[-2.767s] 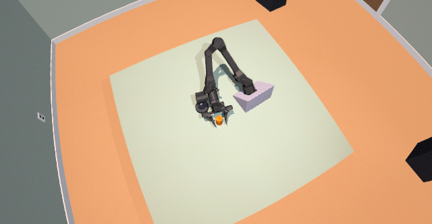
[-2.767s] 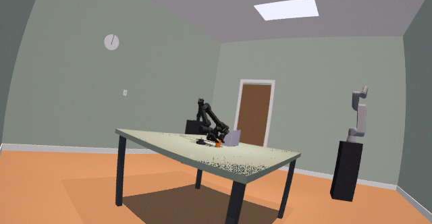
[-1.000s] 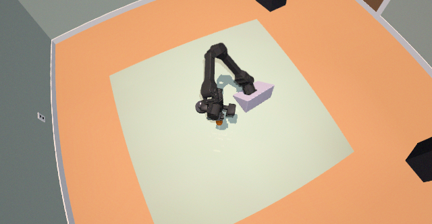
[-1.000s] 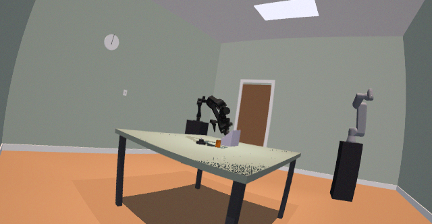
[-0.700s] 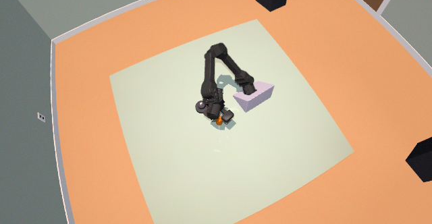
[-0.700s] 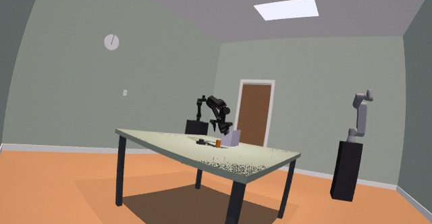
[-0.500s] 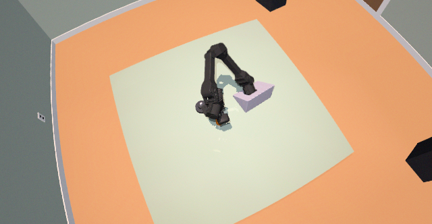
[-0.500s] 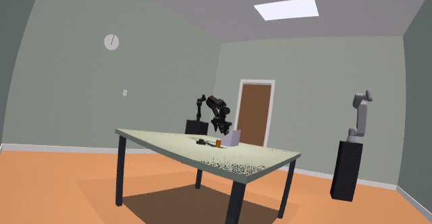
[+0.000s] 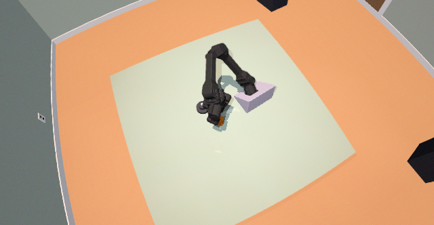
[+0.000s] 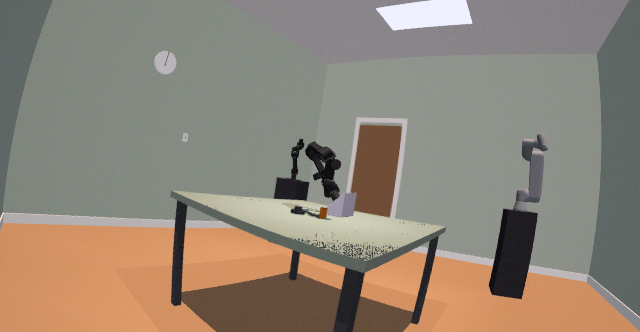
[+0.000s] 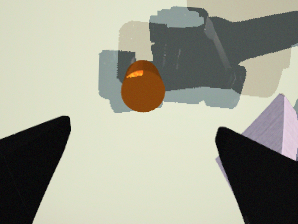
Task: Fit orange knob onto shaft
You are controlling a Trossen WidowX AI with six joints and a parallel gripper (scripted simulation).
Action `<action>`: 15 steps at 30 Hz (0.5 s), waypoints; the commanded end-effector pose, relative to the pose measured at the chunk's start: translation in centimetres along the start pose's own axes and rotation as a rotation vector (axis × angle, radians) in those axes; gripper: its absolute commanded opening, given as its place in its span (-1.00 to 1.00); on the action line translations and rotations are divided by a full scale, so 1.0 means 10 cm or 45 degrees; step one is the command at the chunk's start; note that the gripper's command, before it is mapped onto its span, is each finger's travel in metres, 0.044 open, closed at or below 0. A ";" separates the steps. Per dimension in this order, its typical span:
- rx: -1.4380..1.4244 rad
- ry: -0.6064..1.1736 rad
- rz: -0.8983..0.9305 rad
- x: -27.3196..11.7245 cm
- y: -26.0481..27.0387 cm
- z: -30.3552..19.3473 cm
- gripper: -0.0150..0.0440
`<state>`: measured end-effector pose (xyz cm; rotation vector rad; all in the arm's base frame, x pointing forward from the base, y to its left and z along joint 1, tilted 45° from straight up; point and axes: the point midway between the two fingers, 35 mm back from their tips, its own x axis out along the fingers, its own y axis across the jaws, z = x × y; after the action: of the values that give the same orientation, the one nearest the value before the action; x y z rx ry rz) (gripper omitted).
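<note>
The orange knob (image 9: 221, 120) (image 10: 323, 213) (image 11: 143, 90) stands on the table, clear of the pedestal. Its D-shaped hole cannot be made out in any view. The round dark pedestal (image 9: 201, 107) (image 10: 298, 209) sits a short way from the knob, partly covered by the arm in the top view; it is outside the wrist view. The silver shaft is too small to make out its flat side. My gripper (image 11: 145, 128) is wide open and empty, raised above the table. In the wrist view the knob lies beyond the fingertips, centred between them; the fingers are too small to judge in the top and exterior views.
A pale purple block with slanted sides (image 9: 261, 97) (image 10: 345, 206) (image 11: 288, 125) stands beside the arm's base, right of the knob in the top view. The arm's shadow falls around the knob on the pale green table (image 9: 271, 157) (image 10: 240, 212).
</note>
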<state>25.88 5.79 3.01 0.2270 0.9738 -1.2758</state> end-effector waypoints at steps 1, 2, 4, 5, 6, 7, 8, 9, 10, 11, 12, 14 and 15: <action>0.036 -0.007 0.004 0.00 0.01 0.00 1.00; 0.036 -0.007 0.004 0.03 0.01 0.00 1.00; 0.036 -0.008 0.004 0.23 0.01 0.01 1.00; 0.036 -0.009 0.004 0.32 0.01 0.01 1.00; 0.036 -0.009 0.003 0.34 0.01 0.01 1.00; 0.036 -0.009 0.003 0.34 0.01 0.01 1.00; 0.036 -0.009 0.003 0.34 0.01 0.01 1.00; 0.036 -0.009 0.004 0.35 0.01 0.01 1.00; 0.036 -0.009 0.004 0.39 0.01 0.01 1.00; 0.036 -0.009 0.003 0.45 0.01 0.01 1.00; 0.036 -0.009 0.003 0.48 0.01 0.01 1.00; 0.036 -0.010 0.003 0.50 0.01 0.01 1.00; 0.036 -0.009 0.003 0.50 0.01 0.01 1.00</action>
<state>25.77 2.50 -0.29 0.2513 0.9532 -1.2926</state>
